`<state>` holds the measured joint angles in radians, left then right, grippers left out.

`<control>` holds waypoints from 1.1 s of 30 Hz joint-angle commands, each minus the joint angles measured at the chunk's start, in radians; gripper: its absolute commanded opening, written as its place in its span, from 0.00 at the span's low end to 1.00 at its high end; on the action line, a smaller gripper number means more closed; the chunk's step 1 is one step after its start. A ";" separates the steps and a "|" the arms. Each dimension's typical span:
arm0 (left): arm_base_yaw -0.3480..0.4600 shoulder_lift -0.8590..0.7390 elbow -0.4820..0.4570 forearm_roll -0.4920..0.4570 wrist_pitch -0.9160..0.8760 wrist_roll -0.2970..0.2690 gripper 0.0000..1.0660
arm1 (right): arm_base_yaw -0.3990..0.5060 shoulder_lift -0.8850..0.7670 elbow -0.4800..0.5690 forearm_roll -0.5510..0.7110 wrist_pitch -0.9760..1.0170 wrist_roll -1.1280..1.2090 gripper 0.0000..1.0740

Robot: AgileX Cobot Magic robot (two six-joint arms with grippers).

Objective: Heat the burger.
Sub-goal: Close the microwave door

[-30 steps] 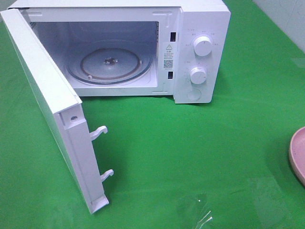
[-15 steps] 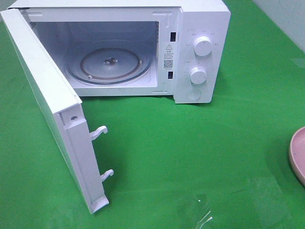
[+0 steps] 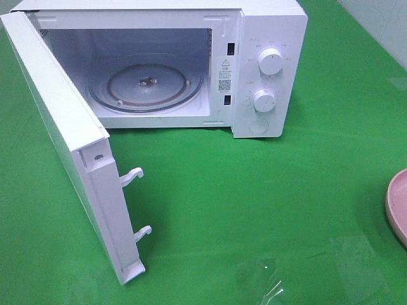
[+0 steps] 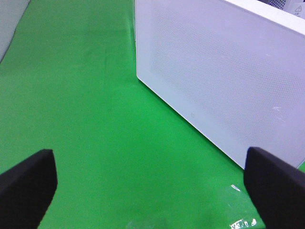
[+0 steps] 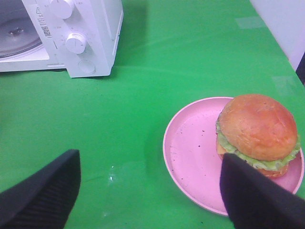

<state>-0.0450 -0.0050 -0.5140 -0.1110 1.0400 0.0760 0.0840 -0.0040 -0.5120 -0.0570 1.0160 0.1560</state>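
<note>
The burger, with a glossy brown bun and green lettuce, sits on a pink plate on the green cloth. My right gripper hovers short of the plate, open, with nothing between its fingers; one dark finger overlaps the plate's near rim in the picture. The left gripper is open wide over bare green cloth, beside the outer face of the microwave door. Neither gripper shows in the exterior high view, where only the plate's edge appears at the far right and the burger is out of view.
The white microwave stands at the back with its door swung wide open toward the front left. Inside lies a bare glass turntable. Two round knobs are on its right panel. Green cloth lies between microwave and plate.
</note>
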 commanded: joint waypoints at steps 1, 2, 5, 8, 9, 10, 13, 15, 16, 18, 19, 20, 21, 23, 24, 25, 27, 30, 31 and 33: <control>0.001 -0.018 0.004 -0.002 -0.006 -0.002 0.94 | -0.006 -0.025 0.002 0.001 -0.013 -0.010 0.71; 0.001 -0.018 0.004 -0.002 -0.006 -0.002 0.94 | -0.006 -0.025 0.002 0.001 -0.013 -0.010 0.71; 0.001 -0.018 0.004 -0.002 -0.006 -0.002 0.94 | -0.006 -0.025 0.002 0.001 -0.013 -0.010 0.71; 0.001 -0.018 0.004 -0.002 -0.006 -0.002 0.94 | -0.006 -0.025 0.002 0.001 -0.013 -0.010 0.71; 0.001 -0.018 0.004 -0.002 -0.006 -0.002 0.94 | -0.006 -0.025 0.002 0.001 -0.013 -0.010 0.71; 0.001 -0.018 0.004 -0.002 -0.006 -0.002 0.94 | -0.006 -0.025 0.002 0.001 -0.013 -0.010 0.71; 0.001 -0.018 0.004 -0.002 -0.006 -0.002 0.94 | -0.006 -0.025 0.002 0.001 -0.013 -0.010 0.71; 0.001 -0.018 0.004 -0.002 -0.006 -0.002 0.94 | -0.006 -0.025 0.002 0.001 -0.013 -0.011 0.71; 0.001 -0.018 0.004 -0.002 -0.006 -0.002 0.94 | -0.006 -0.025 0.002 0.001 -0.013 -0.011 0.71; 0.001 -0.018 0.001 0.001 -0.008 -0.003 0.94 | -0.006 -0.025 0.002 0.001 -0.013 -0.011 0.71; 0.001 -0.018 0.001 0.001 -0.008 -0.003 0.94 | -0.006 -0.025 0.002 0.001 -0.013 -0.011 0.71; 0.001 -0.018 -0.006 0.003 -0.018 -0.022 0.92 | -0.006 -0.025 0.002 0.001 -0.013 -0.011 0.71; 0.001 -0.018 -0.012 0.018 -0.030 -0.056 0.86 | -0.006 -0.025 0.002 0.001 -0.013 -0.011 0.71; 0.001 -0.015 -0.014 0.031 -0.036 -0.066 0.82 | -0.006 -0.025 0.002 0.001 -0.013 -0.011 0.71; 0.001 -0.015 -0.014 0.031 -0.036 -0.066 0.82 | -0.006 -0.025 0.002 0.001 -0.013 -0.011 0.71; 0.001 0.003 -0.018 0.057 -0.043 -0.082 0.69 | -0.006 -0.025 0.002 0.001 -0.013 -0.011 0.71; 0.001 0.026 -0.020 0.069 -0.052 -0.087 0.54 | -0.006 -0.025 0.002 0.001 -0.013 -0.011 0.71; 0.001 0.082 -0.024 0.071 -0.071 -0.087 0.35 | -0.006 -0.025 0.002 0.001 -0.013 -0.011 0.71; 0.001 0.082 -0.024 0.071 -0.071 -0.087 0.35 | -0.006 -0.025 0.002 0.001 -0.013 -0.011 0.71; 0.001 0.176 -0.024 0.061 -0.170 -0.087 0.17 | -0.006 -0.025 0.002 0.001 -0.013 -0.011 0.71</control>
<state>-0.0450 0.1160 -0.5280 -0.0420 0.9570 0.0000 0.0840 -0.0040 -0.5120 -0.0570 1.0160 0.1550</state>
